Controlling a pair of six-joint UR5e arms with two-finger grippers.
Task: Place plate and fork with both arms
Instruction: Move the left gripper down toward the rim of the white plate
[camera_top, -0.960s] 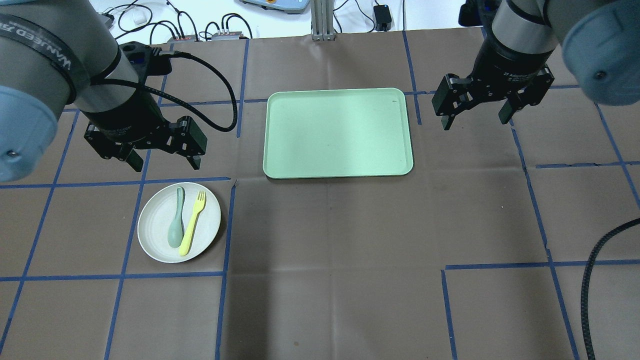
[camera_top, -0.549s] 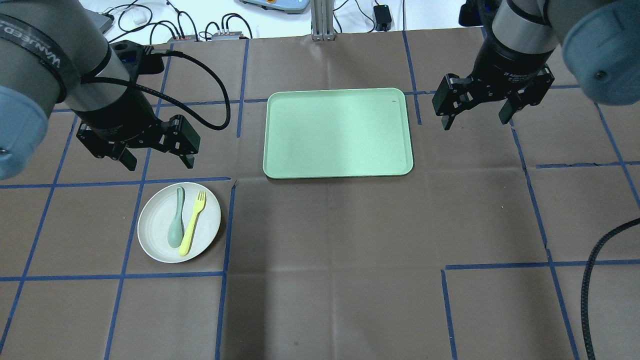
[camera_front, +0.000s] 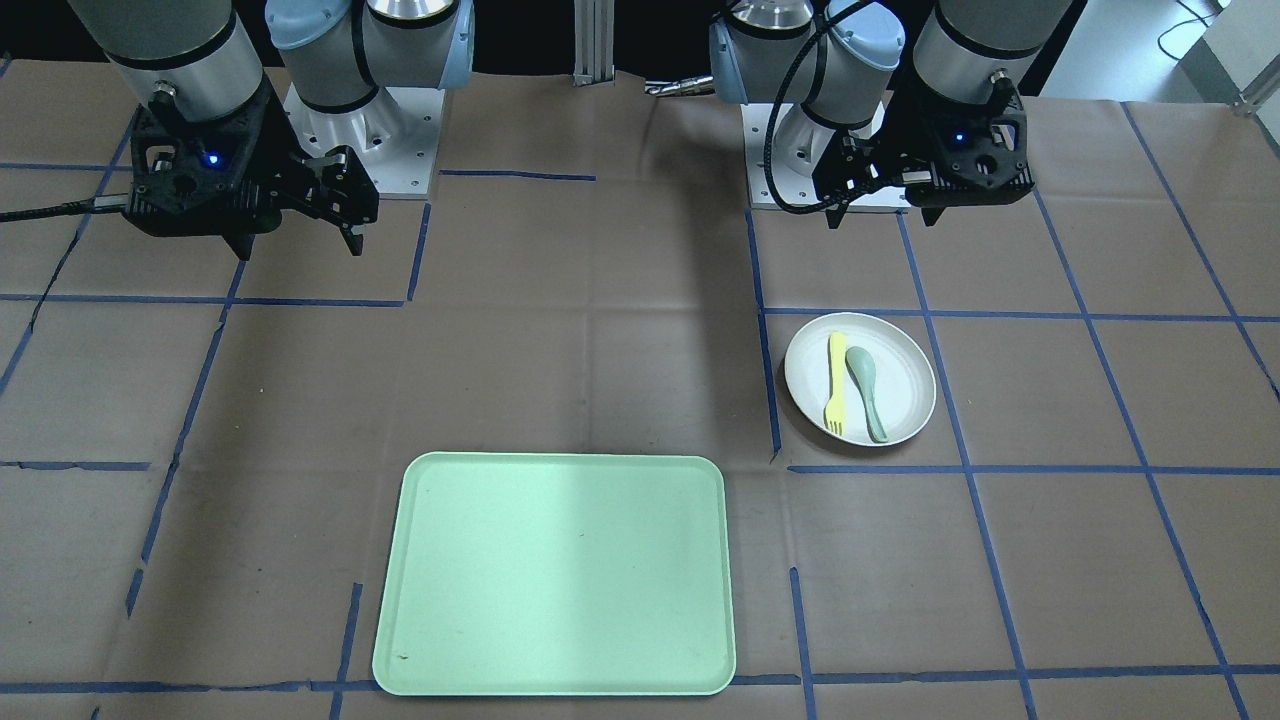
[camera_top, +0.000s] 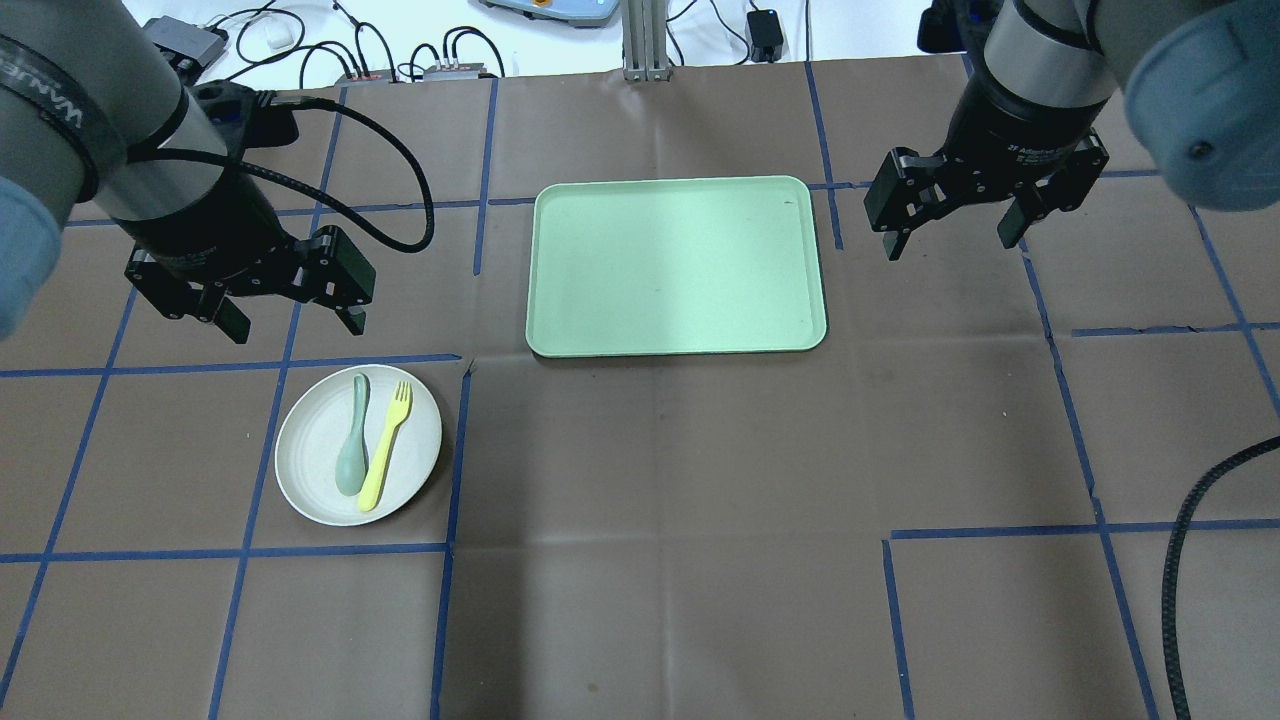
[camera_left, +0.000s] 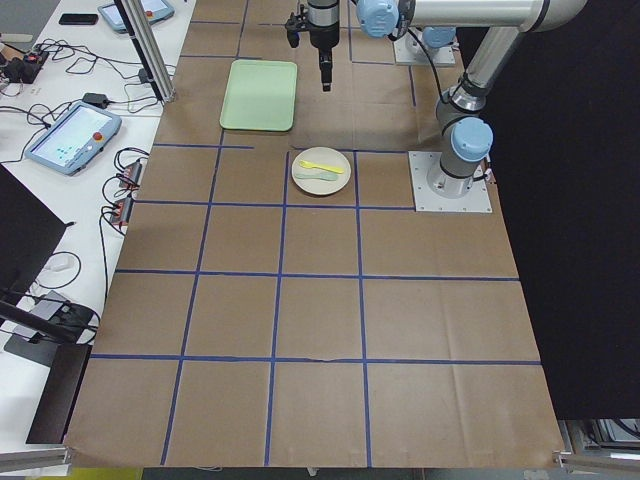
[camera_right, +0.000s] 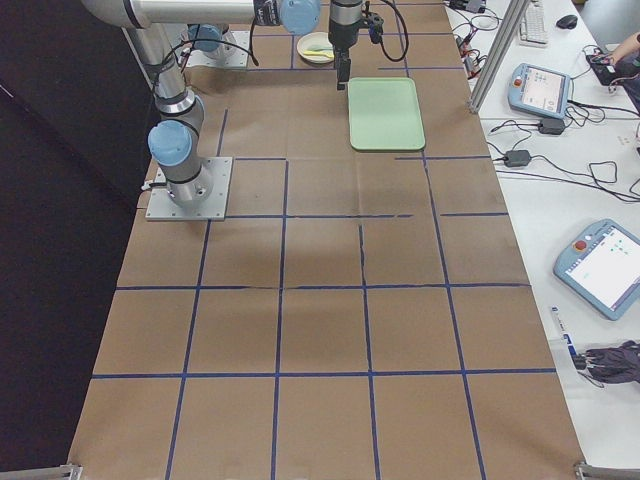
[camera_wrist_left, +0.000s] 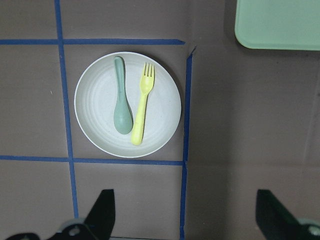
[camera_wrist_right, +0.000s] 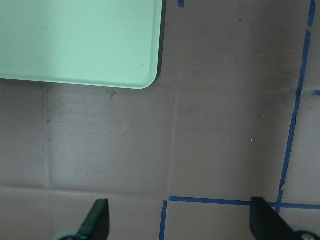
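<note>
The off-white plate (camera_top: 310, 470) (camera_front: 905, 385) (camera_wrist_left: 95, 115) lies on the brown table at the near left of the overhead view. On it lie the pale-yellow fork (camera_top: 385, 445) (camera_front: 836, 382) (camera_wrist_left: 142, 110) and a grey-green spoon (camera_top: 353, 450) (camera_wrist_left: 121, 102) side by side. My left gripper (camera_top: 293, 327) (camera_front: 885, 215) is open and empty, raised beyond the plate and slightly left of it. My right gripper (camera_top: 955, 243) (camera_front: 295, 243) is open and empty, hovering just right of the tray's far right corner.
A rectangular mint-green tray (camera_top: 676, 265) (camera_front: 555, 575) (camera_wrist_right: 75, 40) lies mid-table. Blue tape lines cross the brown table cover. Cables and boxes (camera_top: 400, 60) lie past the far edge. A black cable (camera_top: 1190, 540) hangs at the right.
My left gripper has moved left, staying open above the table. The right arm, plate, fork and tray have not moved.
</note>
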